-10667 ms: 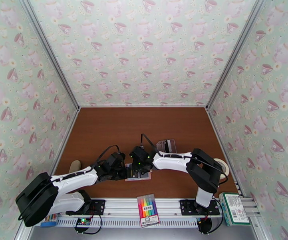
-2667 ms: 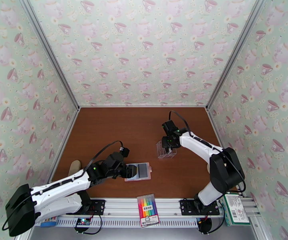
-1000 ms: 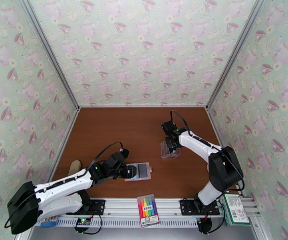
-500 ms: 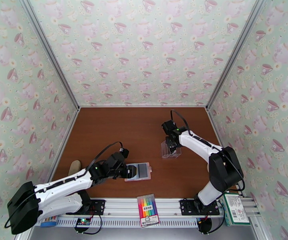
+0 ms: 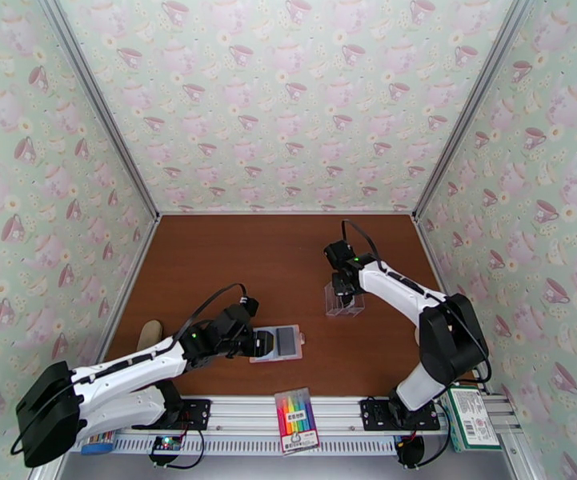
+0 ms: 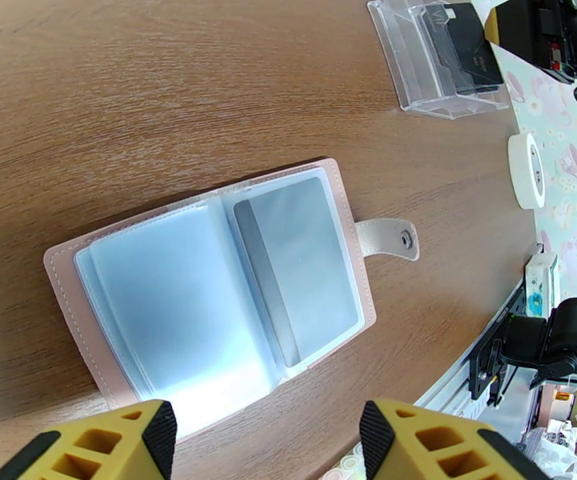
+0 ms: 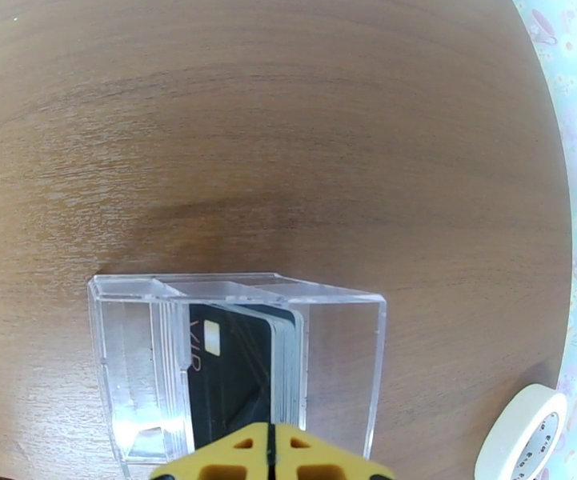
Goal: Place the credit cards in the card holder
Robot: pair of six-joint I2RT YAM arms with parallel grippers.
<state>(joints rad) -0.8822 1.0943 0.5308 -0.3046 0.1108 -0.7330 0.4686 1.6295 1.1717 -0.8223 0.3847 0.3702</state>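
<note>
Clear plastic box holds black credit cards; right gripper closed, perhaps on one. Open pink card holder holds one grey card; left gripper apart.

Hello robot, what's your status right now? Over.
Left gripper open by the open card holder, one grey card slotted. Right gripper shut atop the credit cards in the clear box; grip unconfirmed. Tape roll off to the side.
</note>
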